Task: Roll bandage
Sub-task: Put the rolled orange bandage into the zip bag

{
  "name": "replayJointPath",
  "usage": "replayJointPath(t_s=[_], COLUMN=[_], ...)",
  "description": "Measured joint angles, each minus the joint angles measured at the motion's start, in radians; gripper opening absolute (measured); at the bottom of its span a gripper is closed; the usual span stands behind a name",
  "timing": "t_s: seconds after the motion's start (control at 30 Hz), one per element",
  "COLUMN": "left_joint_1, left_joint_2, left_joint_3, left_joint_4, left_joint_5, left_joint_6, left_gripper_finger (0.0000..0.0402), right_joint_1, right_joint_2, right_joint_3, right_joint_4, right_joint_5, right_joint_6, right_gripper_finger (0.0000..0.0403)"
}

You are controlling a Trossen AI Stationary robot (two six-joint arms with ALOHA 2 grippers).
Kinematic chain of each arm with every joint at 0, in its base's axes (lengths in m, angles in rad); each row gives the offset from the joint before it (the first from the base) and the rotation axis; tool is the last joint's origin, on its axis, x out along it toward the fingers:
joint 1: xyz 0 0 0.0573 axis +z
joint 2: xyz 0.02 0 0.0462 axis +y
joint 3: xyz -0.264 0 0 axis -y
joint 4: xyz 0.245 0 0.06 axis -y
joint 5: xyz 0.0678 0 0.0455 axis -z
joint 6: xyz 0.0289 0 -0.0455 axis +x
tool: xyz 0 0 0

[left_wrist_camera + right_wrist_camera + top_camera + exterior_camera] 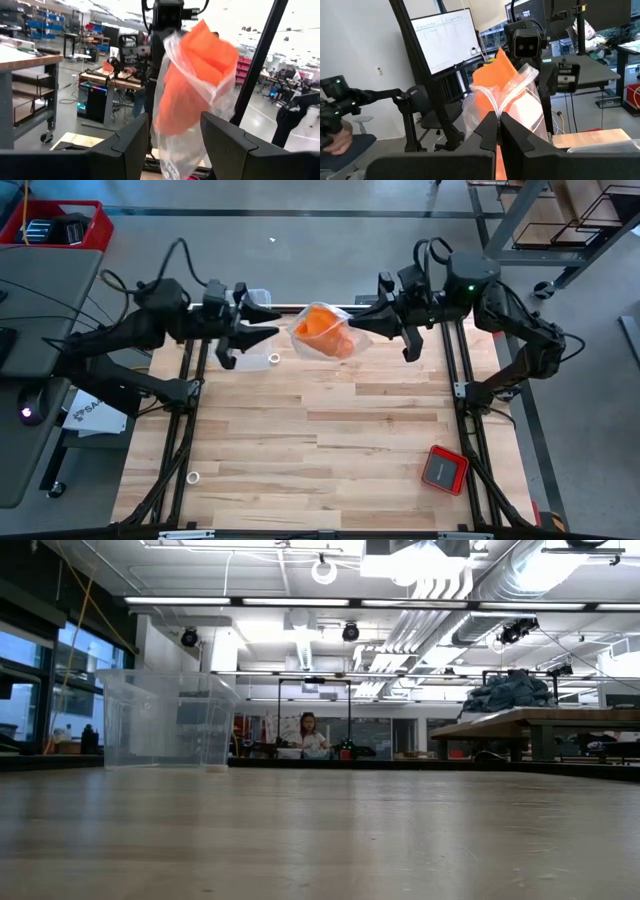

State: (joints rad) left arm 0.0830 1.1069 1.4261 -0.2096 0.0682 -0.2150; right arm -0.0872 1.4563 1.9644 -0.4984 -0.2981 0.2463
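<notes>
The orange bandage (pixel 320 328) sits bunched inside a clear plastic bag (pixel 352 340), held in the air over the table's far middle. My right gripper (pixel 366 326) is shut on the bag from the right. My left gripper (pixel 272 322) is open, level with the bag on its left. In the left wrist view the bag (pixel 192 100) hangs just beyond the gap between the two open fingers (pixel 172 145). The bandage also shows in the right wrist view (pixel 492 82). My right gripper pinches a gathered part of the clear bag's plastic (pixel 498 111) between its two shut fingers, coming level from the table's right side. The bag stands out beyond the fingertips with the bandage inside, lifted clear of the table. My left gripper: I cannot tell whether it touches the bag.
A clear plastic bin (pixel 165 720) stands at the table's far left, under my left arm. Two small white rings (pixel 274 359) (pixel 193 477) lie on the wood. A red square device (pixel 444 468) lies near the right front. The middle of the table (pixel 320 430) is bare wood.
</notes>
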Motion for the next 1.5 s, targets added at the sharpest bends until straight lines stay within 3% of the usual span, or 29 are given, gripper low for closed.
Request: replayJointPath(t_s=[0.47,0.9,1.13,1.5], left_joint_1=[-0.015,-0.021,-0.020,-0.020], left_joint_2=[0.015,0.045,-0.013,0.045], left_joint_3=[0.000,0.000,0.001,0.000], left_joint_4=[0.027,0.091,0.033,0.105], left_joint_5=[-0.006,0.083,0.070,0.062], left_joint_6=[-0.027,-0.062,-0.072,-0.061], left_gripper_finger=[0.0178,0.0178,0.0178,0.0178], right_joint_1=[0.001,0.003,0.003,0.003], right_joint_2=[0.003,0.003,0.003,0.003], right_joint_3=[0.000,0.000,0.000,0.000], right_joint_4=[0.002,0.002,0.002,0.002], right_joint_5=[-0.010,-0.010,-0.010,-0.009], right_joint_6=[0.012,0.016,0.013,0.008], right_gripper_finger=[0.0000,0.0000,0.0000,0.0000])
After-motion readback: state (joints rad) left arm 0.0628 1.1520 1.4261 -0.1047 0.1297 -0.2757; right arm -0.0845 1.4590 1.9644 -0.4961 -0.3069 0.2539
